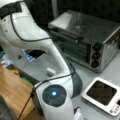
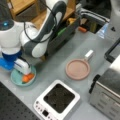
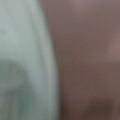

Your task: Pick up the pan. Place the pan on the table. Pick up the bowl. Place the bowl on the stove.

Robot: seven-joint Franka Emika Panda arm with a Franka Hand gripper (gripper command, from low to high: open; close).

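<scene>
I read the bowl (image 2: 23, 77) as the thing to grip now: it sits on the counter (image 2: 57, 67) at a front view's lower left, teal, with the orange carrot piece (image 2: 27, 78) lying inside. The pincer (image 2: 23, 67) is down at its rim, its white finger over the bowl's inner edge, which looks like a rim grasp being set; I cannot tell whether it is spread or pressed together. The wrist view fills with pale teal beside a brownish blur, which fits a camera pressed close to the bowl.

The pan (image 2: 78, 69) rests flat on the counter near the middle, its white stub handle (image 2: 88, 54) pointing toward a front view's top right, so I judge that half of the work done. The stove (image 2: 58, 100) stands bare, its black glass uncovered, below the pan and to the bowl's right. The toaster oven (image 1: 87, 37) stands beyond the stove in a front view.
</scene>
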